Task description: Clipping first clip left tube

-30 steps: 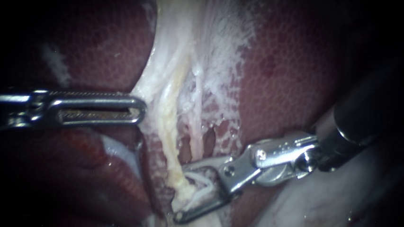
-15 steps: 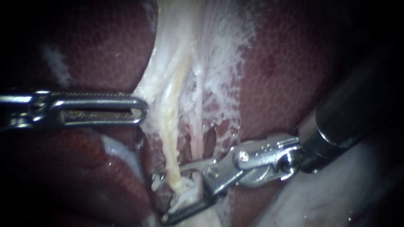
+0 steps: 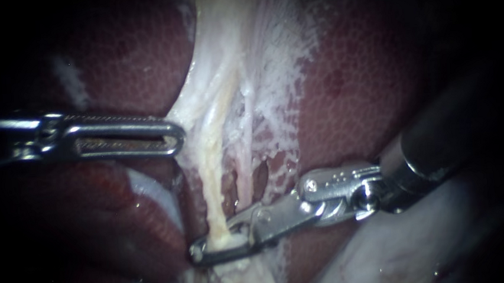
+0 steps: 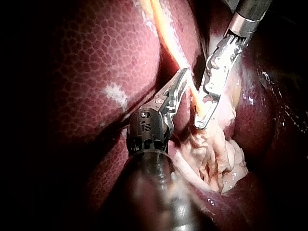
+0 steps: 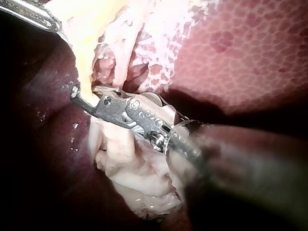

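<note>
Right instrument [image 3: 198,253] comes in from the lower right. Its jaws are closed down on the left tube [image 3: 211,192], one jaw on each side, with only a thin slot between them. The grip sits at the tube's low end, just above the lumpy pale tissue [image 3: 238,278]. The right wrist view agrees: the yellowish tube runs straight into the jaw tips. Can't make out a clip inside the jaws.

The left tube is the yellowish strand running down the middle of the white membrane [image 3: 270,69]. A thinner pink strand, the right tube [image 3: 245,171], runs just beside it and outside the jaws.

Left instrument [image 3: 175,134] lies level, well above the right one. Its slotted jaws lie together and the tip touches the membrane's edge. Can't tell whether any tissue is nipped between them. Dark red liver [image 3: 349,93] lies on both sides.
</note>
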Controlling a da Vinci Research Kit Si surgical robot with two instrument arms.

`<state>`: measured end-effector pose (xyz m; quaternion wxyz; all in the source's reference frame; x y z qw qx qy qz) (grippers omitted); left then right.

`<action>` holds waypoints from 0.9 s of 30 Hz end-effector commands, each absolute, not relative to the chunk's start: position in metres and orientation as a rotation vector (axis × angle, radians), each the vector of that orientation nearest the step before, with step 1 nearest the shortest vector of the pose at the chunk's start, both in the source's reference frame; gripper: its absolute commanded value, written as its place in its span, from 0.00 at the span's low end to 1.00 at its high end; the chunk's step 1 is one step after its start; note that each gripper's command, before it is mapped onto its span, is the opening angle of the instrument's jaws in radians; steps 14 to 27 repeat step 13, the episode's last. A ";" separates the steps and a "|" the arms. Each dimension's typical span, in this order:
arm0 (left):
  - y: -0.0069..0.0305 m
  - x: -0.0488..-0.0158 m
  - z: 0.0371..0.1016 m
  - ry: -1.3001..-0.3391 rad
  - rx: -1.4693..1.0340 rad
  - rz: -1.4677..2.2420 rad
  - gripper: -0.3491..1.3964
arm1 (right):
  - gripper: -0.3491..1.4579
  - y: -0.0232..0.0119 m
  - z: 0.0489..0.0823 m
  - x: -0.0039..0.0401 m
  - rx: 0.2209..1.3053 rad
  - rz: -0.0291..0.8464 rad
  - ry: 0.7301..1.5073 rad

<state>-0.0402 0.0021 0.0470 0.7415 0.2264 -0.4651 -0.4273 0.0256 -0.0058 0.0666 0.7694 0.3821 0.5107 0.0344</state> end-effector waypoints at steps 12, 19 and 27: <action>0.0021 -0.0402 0.0470 -1.019 0.496 -0.937 0.00 | 0.01 -0.0059 0.0666 0.0256 0.833 0.079 1.106; 0.0021 -0.0402 0.0470 -1.019 0.496 -0.937 0.00 | 0.01 -0.0059 0.0666 0.0256 0.833 0.079 1.106; 0.0021 -0.0402 0.0470 -1.019 0.496 -0.937 0.00 | 0.01 -0.0059 0.0666 0.0256 0.833 0.079 1.106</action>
